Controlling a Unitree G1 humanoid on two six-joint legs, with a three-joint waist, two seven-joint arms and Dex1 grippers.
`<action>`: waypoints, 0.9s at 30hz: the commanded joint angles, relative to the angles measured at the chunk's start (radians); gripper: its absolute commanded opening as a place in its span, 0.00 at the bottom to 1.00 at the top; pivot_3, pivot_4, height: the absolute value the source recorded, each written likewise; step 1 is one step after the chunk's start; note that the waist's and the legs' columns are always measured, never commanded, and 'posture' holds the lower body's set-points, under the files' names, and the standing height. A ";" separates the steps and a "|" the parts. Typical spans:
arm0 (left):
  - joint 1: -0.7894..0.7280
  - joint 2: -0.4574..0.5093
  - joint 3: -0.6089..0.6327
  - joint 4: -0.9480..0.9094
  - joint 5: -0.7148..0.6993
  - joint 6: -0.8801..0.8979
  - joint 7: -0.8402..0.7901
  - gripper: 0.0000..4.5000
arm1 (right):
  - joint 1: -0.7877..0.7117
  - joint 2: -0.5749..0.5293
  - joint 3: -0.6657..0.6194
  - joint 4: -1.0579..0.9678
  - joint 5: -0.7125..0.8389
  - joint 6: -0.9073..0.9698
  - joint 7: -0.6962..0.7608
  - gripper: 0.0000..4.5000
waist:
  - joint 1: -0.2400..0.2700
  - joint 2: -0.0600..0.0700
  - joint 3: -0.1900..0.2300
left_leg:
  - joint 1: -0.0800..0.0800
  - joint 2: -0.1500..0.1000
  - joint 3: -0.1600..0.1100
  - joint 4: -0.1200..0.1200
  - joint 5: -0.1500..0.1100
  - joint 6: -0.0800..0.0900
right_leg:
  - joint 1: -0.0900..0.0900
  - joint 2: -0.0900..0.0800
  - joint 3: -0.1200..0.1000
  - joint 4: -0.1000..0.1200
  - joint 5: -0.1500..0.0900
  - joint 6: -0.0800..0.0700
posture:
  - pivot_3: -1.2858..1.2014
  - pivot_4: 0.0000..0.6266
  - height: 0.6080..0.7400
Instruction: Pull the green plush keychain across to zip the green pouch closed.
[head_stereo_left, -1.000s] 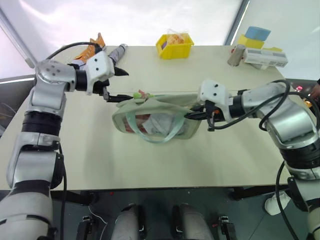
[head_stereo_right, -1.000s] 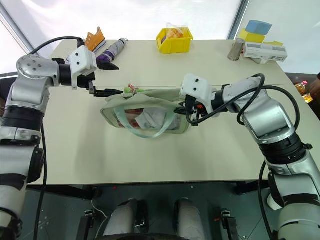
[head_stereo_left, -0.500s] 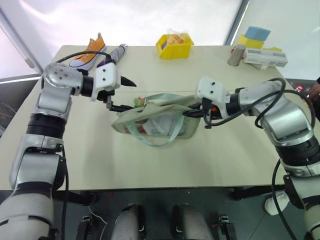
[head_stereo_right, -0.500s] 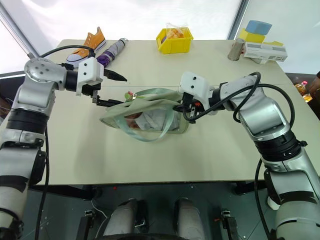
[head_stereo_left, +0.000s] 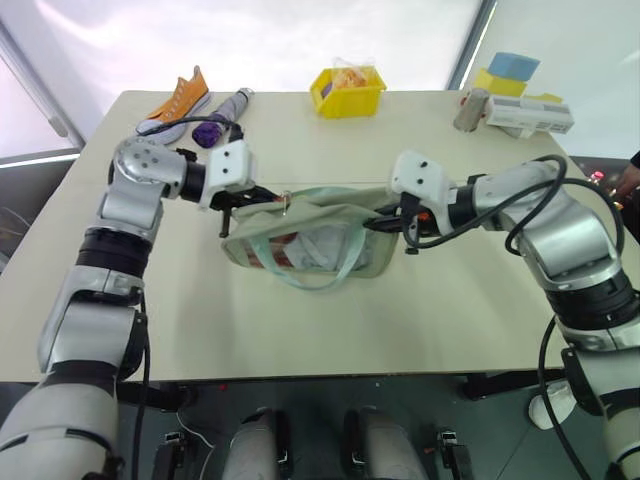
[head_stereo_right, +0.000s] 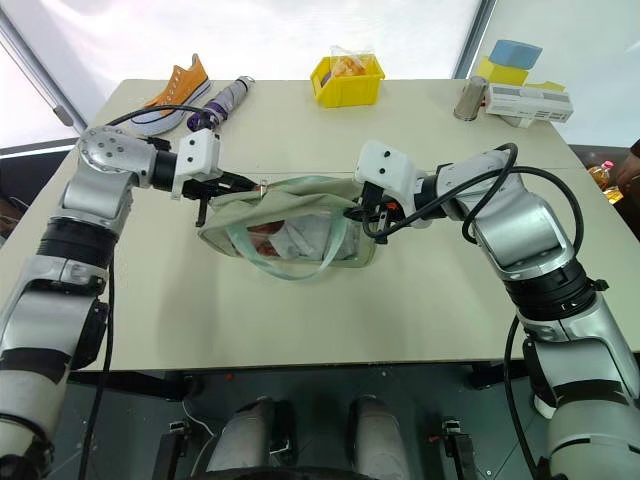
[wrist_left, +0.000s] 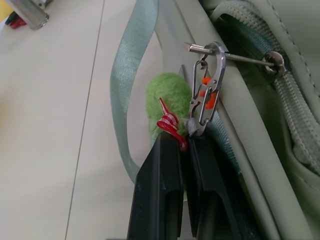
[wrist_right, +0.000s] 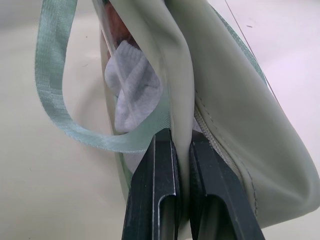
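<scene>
The green pouch (head_stereo_left: 318, 243) lies at the table's middle, pale sage with a clear window and a mint strap loop (head_stereo_left: 300, 275). My left gripper (wrist_left: 184, 142) sits at the pouch's left end, shut on the green plush keychain (wrist_left: 167, 95), pinching its red tie and the base of the metal clip (wrist_left: 206, 95). The clip hooks into the zipper pull (wrist_left: 274, 61) at that end. My right gripper (wrist_right: 181, 137) is shut on the pouch's fabric edge at the right end (head_stereo_left: 385, 222) and holds it slightly raised.
A yellow bin (head_stereo_left: 348, 92) stands at the back centre. An orange shoe (head_stereo_left: 180, 100) and a purple-grey object (head_stereo_left: 222, 110) lie at the back left. Boxes (head_stereo_left: 520, 100) and a small can (head_stereo_left: 470, 110) sit at the back right. Bare table (head_stereo_left: 300, 330) runs in front of the pouch.
My left gripper moved right and down to the pouch's left end, and its open fingers closed on the keychain. The right gripper kept its hold on the pouch.
</scene>
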 joint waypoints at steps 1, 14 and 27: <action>-0.097 0.023 0.041 0.015 -0.003 0.012 0.031 0.01 | -0.004 0.008 0.012 -0.006 -0.004 -0.005 -0.009 0.00 | 0.000 0.000 0.000 | 0.000 0.000 0.000 0.000 0.000 0.000 | 0.000 0.000 0.000 0.000 0.000 0.000 | 0.52 0.24 1.00; -0.071 0.056 0.105 -0.253 -0.032 0.107 0.154 0.01 | -0.063 0.083 -0.024 0.133 -0.032 -0.040 -0.094 0.00 | -0.001 0.000 0.000 | -0.002 0.000 0.001 0.000 0.000 0.000 | -0.002 0.000 0.001 0.001 0.000 0.000 | 0.52 0.24 1.00; 0.089 0.107 0.066 -0.484 -0.023 0.100 0.135 0.01 | -0.091 0.103 -0.016 0.193 -0.041 -0.072 -0.088 0.00 | 0.001 0.000 0.000 | -0.002 0.000 0.001 0.000 0.000 0.000 | -0.002 0.000 0.000 0.001 0.000 0.000 | 0.52 0.24 1.00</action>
